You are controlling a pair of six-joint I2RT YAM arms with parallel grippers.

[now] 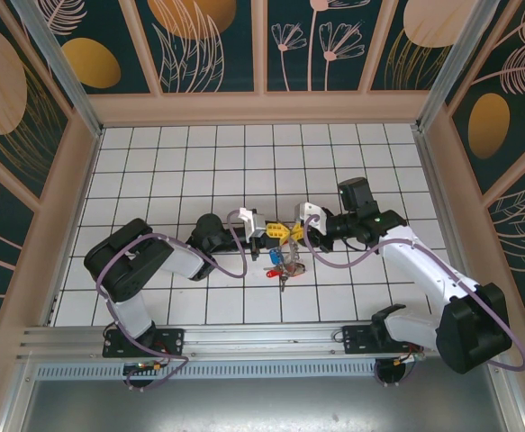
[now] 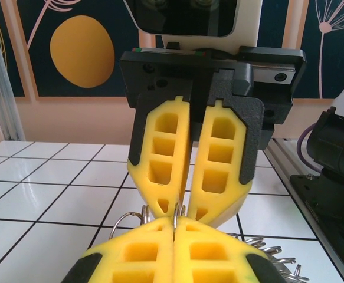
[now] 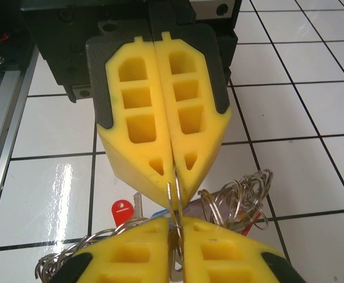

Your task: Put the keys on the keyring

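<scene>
My two grippers meet tip to tip over the middle of the white tiled floor. A thin metal ring, seen edge-on and apparently the keyring [image 3: 175, 197], is between them. The left gripper [image 2: 175, 223] is shut on its near edge, and the right gripper [image 3: 176, 224] is part open at the opposite edge. From above, the left gripper [image 1: 276, 232] and right gripper [image 1: 294, 232] almost touch. The keys [image 1: 285, 264] hang and lie in a bunch just under them. A red-tagged key [image 3: 122, 211] and a tangle of small silver rings [image 3: 242, 197] lie below the fingers.
Wooden walls with dark floral panels enclose the tiled floor [image 1: 199, 162] on three sides. An aluminium rail [image 1: 244, 340] carrying both arm bases runs along the near edge. Free tiles stretch behind and to both sides of the grippers.
</scene>
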